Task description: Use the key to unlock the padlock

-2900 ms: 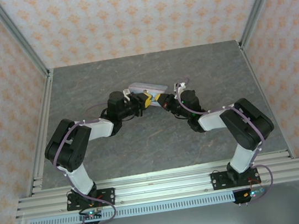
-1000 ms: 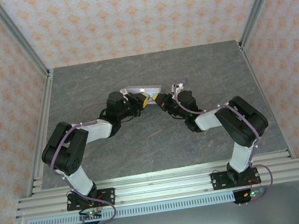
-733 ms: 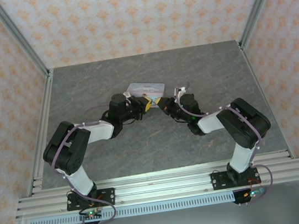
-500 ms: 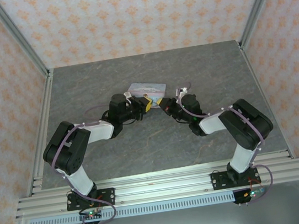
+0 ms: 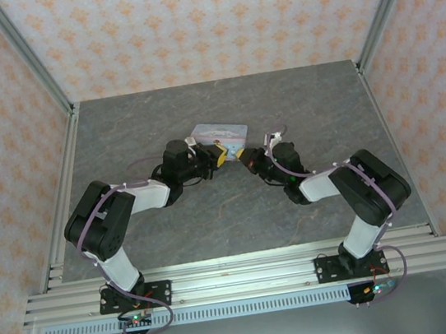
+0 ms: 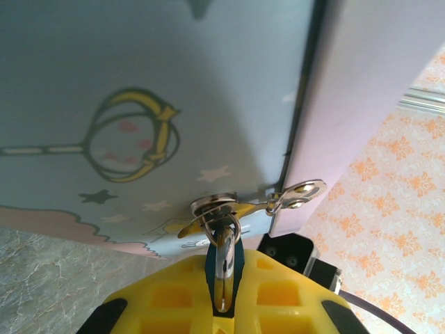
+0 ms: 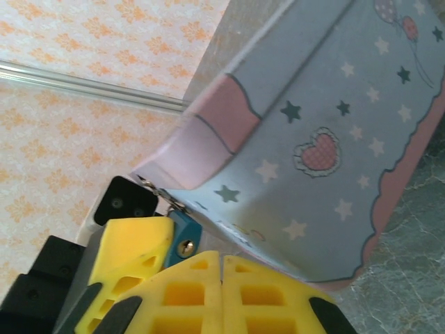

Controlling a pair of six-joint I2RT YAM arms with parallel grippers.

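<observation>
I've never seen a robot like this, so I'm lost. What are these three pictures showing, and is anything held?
Two robot arms are bolted at the near edge of a grey table. The wide picture looks down from above and behind them; the close-ups come from wrist cameras, the yellow blocks being fingers. On the table rests a cartoon-printed tin. The left gripper is shut on the small teal padlock at the tin's clasp. The right gripper is shut beside it; whether it holds the key I cannot tell.
</observation>
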